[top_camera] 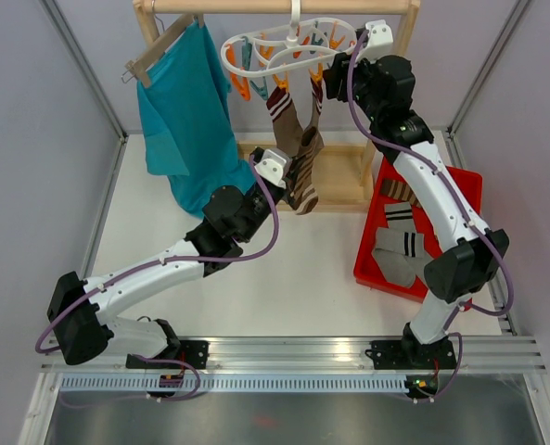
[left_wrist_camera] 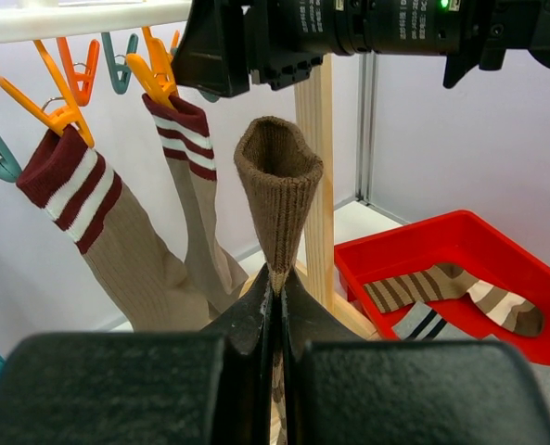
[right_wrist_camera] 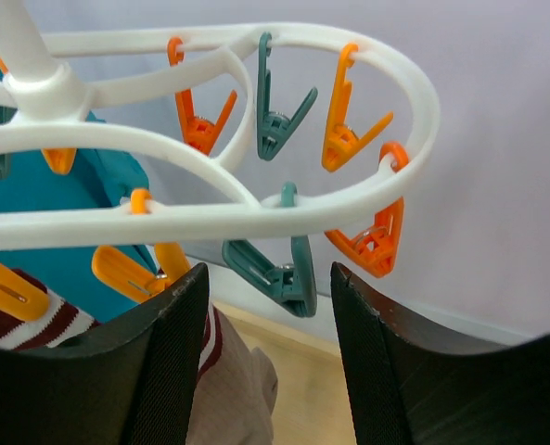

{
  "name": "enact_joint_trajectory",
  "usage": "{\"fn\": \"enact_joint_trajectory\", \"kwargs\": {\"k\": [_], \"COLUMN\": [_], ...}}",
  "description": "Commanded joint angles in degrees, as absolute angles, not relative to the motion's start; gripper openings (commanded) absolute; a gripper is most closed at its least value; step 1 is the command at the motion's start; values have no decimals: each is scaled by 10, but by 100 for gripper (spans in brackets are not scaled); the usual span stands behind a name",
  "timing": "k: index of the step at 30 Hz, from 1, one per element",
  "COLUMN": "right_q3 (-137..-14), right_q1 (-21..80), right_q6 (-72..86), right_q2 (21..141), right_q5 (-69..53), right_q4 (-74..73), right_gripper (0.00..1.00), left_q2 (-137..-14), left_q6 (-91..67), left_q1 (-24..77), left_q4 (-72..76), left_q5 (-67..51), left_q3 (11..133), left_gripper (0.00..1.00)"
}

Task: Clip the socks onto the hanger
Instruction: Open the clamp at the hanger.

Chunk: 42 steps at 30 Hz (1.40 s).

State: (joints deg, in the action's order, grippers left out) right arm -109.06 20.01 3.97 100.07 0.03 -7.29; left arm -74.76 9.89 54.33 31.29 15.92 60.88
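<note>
Overhead, the left gripper (top_camera: 286, 172) sits at mid-frame beside socks dangling from the hanger (top_camera: 256, 57), and its jaws cannot be read from there. The left wrist view settles it. The two black fingers (left_wrist_camera: 247, 320) are pressed shut on a brown ribbed sock (left_wrist_camera: 276, 185), which stands upright out of the pinch at centre frame with its cuff gaping open.

That view also shows how the two clipped socks (left_wrist_camera: 80, 199) hang. Each is taupe with maroon and white stripes at the cuff, and each is held by an orange clip (left_wrist_camera: 57, 111) at upper left.

The right gripper (top_camera: 363, 42) is at the hanger's right end, in the upper centre of the overhead view. Only the right wrist camera shows its jaws, which stand wide apart and hold nothing. A teal clip (right_wrist_camera: 279, 269) hangs from the white ring into the gap between them, with an orange one just to its right.

The overhead view alone takes in the whole layout:
- The hanger hooks onto the top bar of the wooden rack (top_camera: 386, 7).
- The teal shirt (top_camera: 186, 120) hangs at upper left.
- The red bin (top_camera: 465, 190) sits at right, behind the right arm.
- Loose striped socks (top_camera: 402, 246) lie in the bin.
</note>
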Motion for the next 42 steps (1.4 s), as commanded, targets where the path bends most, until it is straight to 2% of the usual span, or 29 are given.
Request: {"fn": "enact_joint_trajectory", "kwargs": {"k": [1,13,17,33,42], "right_q3": [-1135,-1170,-1170,-1164,-1129], "right_q1": [203,210,210,231,241], "right_q6": [24,10,9,18,61], "right_q2": [1012,1037,1035,997,948], "right_q5": [13,33,38,69,92], "right_q4": [-49,-65,-65,-94,-114], "right_gripper": [62,61,58,18,6], "left_q2": [-733,-737,-737,-778,-846], "left_q6": [89,83,81,62,40], "left_q1": [539,536,536,530,517], "left_q4": [313,312,312,302,287], "left_q5": [146,141,138,129,127], "left_q3": [614,617,619,642,695], "left_gripper": [2,2,2,2,2]}}
